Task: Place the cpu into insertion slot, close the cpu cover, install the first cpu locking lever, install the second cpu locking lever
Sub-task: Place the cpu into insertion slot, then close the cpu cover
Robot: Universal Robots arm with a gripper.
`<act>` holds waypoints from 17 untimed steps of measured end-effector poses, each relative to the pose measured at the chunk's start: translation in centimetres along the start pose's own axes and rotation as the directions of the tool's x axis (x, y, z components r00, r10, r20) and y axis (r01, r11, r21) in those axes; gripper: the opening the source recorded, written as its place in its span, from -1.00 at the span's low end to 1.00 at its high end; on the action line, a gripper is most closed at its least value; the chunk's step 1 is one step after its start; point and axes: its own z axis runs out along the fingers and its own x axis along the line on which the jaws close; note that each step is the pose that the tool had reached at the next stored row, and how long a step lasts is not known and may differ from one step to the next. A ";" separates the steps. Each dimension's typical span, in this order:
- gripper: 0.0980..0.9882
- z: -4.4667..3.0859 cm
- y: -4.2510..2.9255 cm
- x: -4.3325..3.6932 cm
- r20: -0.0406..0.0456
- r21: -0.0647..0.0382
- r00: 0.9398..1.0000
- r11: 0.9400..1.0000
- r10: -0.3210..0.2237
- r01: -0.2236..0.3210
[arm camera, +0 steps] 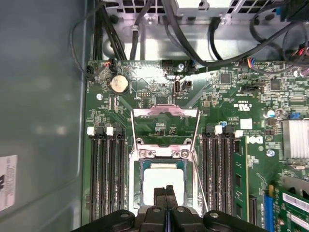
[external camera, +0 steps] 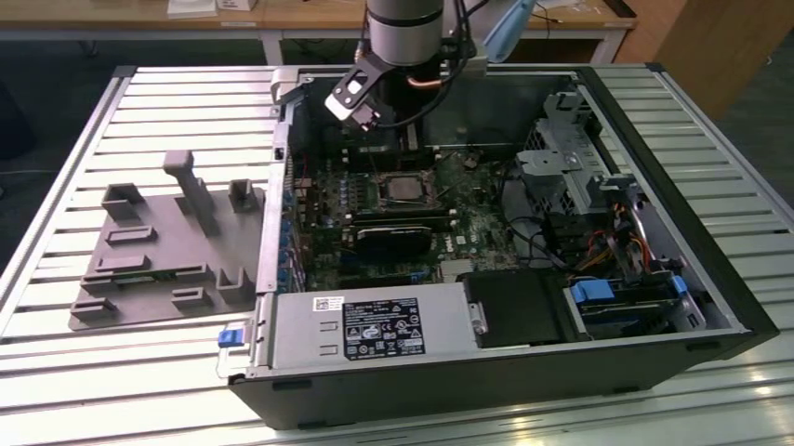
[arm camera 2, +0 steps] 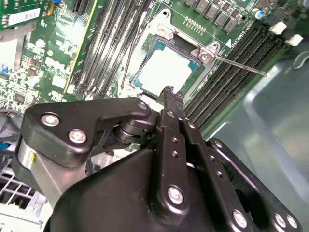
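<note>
The cpu (arm camera: 163, 180) lies flat in the insertion slot (arm camera: 136, 166), its silver-grey top bright in both wrist views (arm camera 2: 164, 72). Beyond the socket, the cpu cover (arm camera: 165, 114) is swung back open, and green board shows through its window. Two thin locking levers (arm camera: 132, 145) (arm camera: 197, 154) stand released along the socket's sides; one rod (arm camera 2: 241, 66) juts out past the hinge. My gripper (arm camera: 166, 192) hovers just over the near edge of the cpu, shut with nothing between its fingers (arm camera 2: 168, 92). In the exterior view it hangs (external camera: 400, 121) above the socket (external camera: 400, 186).
Black memory slots (arm camera: 107, 179) (arm camera: 219, 179) flank the socket. Cables (arm camera: 193, 43) hang by the case's drive bays. A black block (external camera: 394, 237), drive bays (external camera: 583, 167) and the power supply (external camera: 372, 325) fill the case. A grey fixture (external camera: 162, 251) lies on the table at the exterior view's left.
</note>
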 end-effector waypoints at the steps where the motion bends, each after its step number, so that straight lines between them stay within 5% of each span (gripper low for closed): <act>1: -0.99 -0.20 0.02 0.00 0.000 0.000 1.000 1.000 0.000 0.000; 5: -0.99 -0.85 0.08 0.02 0.000 -0.001 1.000 1.000 0.000 0.000; 17: -0.99 -1.02 0.11 0.03 0.000 -0.001 1.000 1.000 0.000 0.000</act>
